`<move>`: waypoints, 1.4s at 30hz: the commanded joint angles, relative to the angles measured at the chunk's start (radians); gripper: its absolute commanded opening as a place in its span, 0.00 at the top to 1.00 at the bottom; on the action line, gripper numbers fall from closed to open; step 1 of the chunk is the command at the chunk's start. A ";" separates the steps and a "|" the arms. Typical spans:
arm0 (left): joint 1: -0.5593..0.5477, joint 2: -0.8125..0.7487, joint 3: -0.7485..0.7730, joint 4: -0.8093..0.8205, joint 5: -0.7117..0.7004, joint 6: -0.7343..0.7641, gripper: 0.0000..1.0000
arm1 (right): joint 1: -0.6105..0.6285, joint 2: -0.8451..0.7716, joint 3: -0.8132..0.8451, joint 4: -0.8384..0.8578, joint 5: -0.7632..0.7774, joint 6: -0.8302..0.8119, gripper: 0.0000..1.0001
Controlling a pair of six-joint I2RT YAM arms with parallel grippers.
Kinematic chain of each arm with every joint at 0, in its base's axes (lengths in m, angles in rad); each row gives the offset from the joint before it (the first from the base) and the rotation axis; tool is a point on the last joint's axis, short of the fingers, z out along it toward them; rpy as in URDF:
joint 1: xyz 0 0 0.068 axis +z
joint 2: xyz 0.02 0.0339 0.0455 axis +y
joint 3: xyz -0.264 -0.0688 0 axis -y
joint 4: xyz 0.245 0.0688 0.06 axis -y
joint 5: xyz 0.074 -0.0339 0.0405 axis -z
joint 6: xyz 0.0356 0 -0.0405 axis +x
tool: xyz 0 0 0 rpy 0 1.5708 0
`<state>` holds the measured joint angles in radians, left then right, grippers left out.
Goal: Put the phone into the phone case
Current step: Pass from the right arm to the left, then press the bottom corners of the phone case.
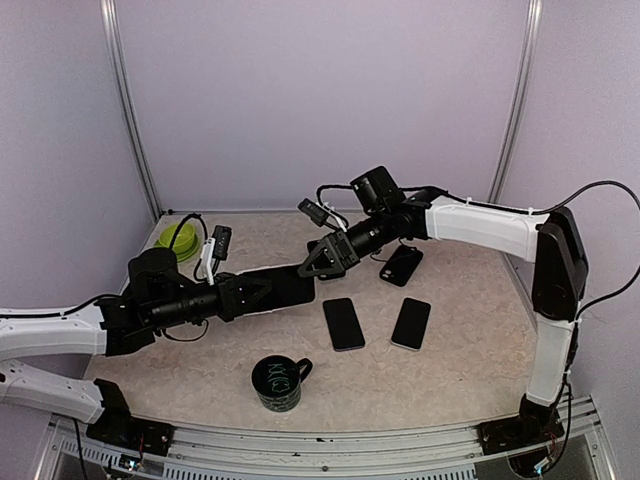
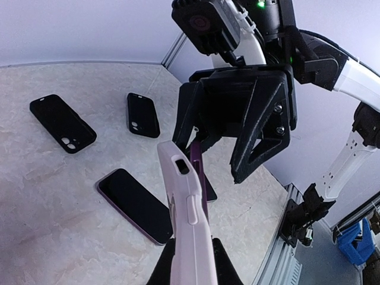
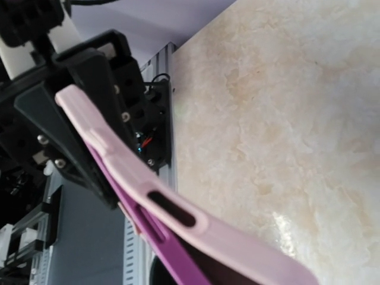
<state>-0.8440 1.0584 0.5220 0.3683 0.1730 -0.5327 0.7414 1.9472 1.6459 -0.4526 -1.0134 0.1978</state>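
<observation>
My left gripper (image 2: 191, 261) is shut on the lower part of a pale pink phone case (image 2: 185, 202) and holds it above the table. A purple phone (image 2: 199, 169) lies against the case's open side, its top edge sticking out past the case. My right gripper (image 2: 214, 151) is at that top end with its jaws standing well apart, one finger (image 2: 189, 119) beside the phone's edge. In the top view both grippers meet over the table's middle: left gripper (image 1: 262, 290), right gripper (image 1: 320, 264). The right wrist view shows case (image 3: 208, 228) and phone (image 3: 178, 261) close up; its own fingers are out of frame.
Two dark phones (image 1: 343, 323) (image 1: 411, 322) lie face up on the table. A black case (image 1: 401, 265) lies behind them, and another black case (image 2: 62, 123) shows in the left wrist view. A black mug (image 1: 278, 382) stands near the front, a green object (image 1: 178, 240) at the back left.
</observation>
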 commanded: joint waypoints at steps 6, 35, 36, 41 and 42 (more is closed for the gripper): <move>-0.021 -0.068 0.058 0.003 0.106 0.113 1.00 | -0.006 -0.114 -0.006 -0.039 0.108 -0.121 0.48; -0.021 -0.263 0.138 -0.259 -0.087 0.212 1.00 | -0.005 -0.059 0.151 -0.169 0.098 -0.362 0.46; -0.021 -0.272 0.135 -0.262 -0.097 0.207 1.00 | -0.004 -0.051 0.157 -0.167 0.098 -0.360 0.46; -0.021 -0.321 0.092 -0.242 -0.139 0.178 1.00 | -0.005 -0.030 0.190 -0.167 0.071 -0.360 0.46; -0.020 -0.326 0.087 -0.241 -0.146 0.173 1.00 | -0.005 -0.029 0.192 -0.166 0.068 -0.360 0.46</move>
<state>-0.8612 0.7803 0.6121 0.0639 0.0788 -0.3408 0.7391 1.9030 1.8011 -0.6037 -0.9058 -0.1455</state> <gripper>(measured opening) 0.123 0.540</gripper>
